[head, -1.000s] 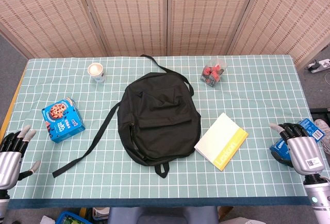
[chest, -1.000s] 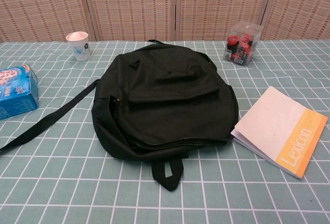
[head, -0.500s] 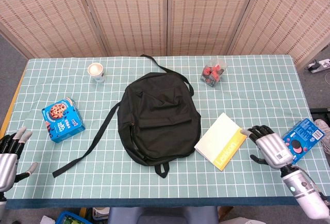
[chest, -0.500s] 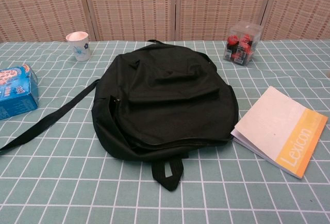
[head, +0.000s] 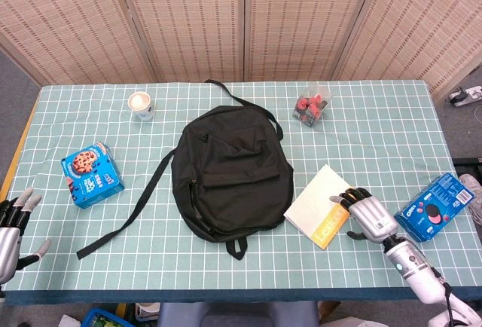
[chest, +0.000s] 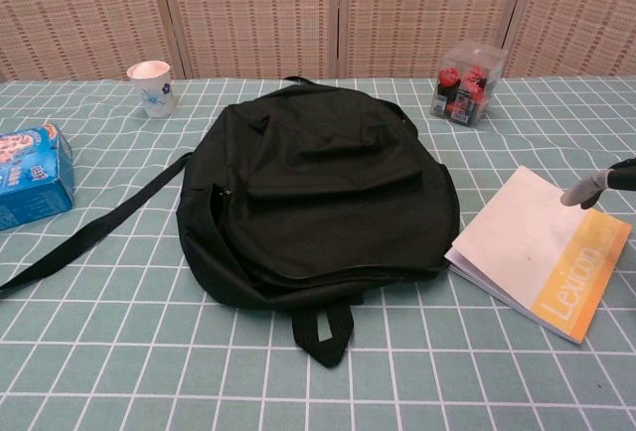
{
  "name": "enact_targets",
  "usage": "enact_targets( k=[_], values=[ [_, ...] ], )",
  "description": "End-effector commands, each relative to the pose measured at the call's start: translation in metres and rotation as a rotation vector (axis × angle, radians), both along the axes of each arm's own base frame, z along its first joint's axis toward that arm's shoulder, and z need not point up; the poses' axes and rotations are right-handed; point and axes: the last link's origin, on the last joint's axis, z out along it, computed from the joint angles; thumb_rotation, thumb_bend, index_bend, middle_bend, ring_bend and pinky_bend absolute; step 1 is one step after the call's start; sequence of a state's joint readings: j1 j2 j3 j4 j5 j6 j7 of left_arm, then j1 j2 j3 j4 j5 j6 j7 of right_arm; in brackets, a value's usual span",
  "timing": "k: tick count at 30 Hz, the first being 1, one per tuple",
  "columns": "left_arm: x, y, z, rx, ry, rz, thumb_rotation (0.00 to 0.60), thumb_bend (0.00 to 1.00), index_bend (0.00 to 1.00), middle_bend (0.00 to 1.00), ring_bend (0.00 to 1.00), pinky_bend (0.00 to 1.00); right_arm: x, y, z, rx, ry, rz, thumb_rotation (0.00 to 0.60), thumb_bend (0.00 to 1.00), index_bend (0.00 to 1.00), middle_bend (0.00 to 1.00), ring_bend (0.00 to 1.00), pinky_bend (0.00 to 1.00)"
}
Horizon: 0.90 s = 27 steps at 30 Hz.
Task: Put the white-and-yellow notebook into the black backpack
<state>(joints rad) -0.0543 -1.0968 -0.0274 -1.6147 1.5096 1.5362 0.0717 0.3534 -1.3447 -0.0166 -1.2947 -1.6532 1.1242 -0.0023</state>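
- The right hand (head: pixel 367 212) has come down and inward since the earlier frames, from above the blue cookie box (head: pixel 437 208) to the yellow edge of the white-and-yellow notebook (head: pixel 322 205).
- Its fingers (head: pixel 352 196) are spread and slightly curled, holding nothing; the tips sit over the notebook's outer corner, though whether they touch it cannot be told.
- In the chest view one fingertip (chest: pixel 584 191) now pokes in above the notebook (chest: pixel 542 250), where none showed before.
- The notebook lies flat, unmoved, just inward of the fingers, touching the closed black backpack (head: pixel 230 172).
- The left hand (head: pixel 10 221) has drawn further off the near corner, fingers apart and empty, well apart from the blue snack box (head: pixel 92 175).
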Motion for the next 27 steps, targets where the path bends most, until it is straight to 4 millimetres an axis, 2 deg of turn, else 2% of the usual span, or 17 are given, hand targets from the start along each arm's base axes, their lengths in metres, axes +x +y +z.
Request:
enact_targets(
  k=[1, 14, 27],
  values=[
    [-0.001, 0.0, -0.001, -0.001, -0.002, 0.002, 0.6, 0.26, 0.13, 0.05, 0.1, 0.07, -0.005, -0.005, -0.009, 0.008, 0.006, -0.007, 0.6, 0.03, 0.25, 0.27, 0.17, 0.21],
    [-0.004, -0.003, 0.0, -0.007, 0.003, 0.013, 0.6, 0.26, 0.13, 0.05, 0.1, 0.07, -0.018, -0.02, -0.031, -0.003, 0.009, 0.008, 0.6, 0.03, 0.26, 0.22, 0.08, 0.2],
    [-0.005, -0.002, -0.001, -0.008, -0.002, 0.014, 0.6, 0.26, 0.13, 0.05, 0.1, 0.07, -0.021, -0.026, -0.04, -0.008, 0.011, 0.024, 0.6, 0.03, 0.26, 0.22, 0.08, 0.2]
  ],
)
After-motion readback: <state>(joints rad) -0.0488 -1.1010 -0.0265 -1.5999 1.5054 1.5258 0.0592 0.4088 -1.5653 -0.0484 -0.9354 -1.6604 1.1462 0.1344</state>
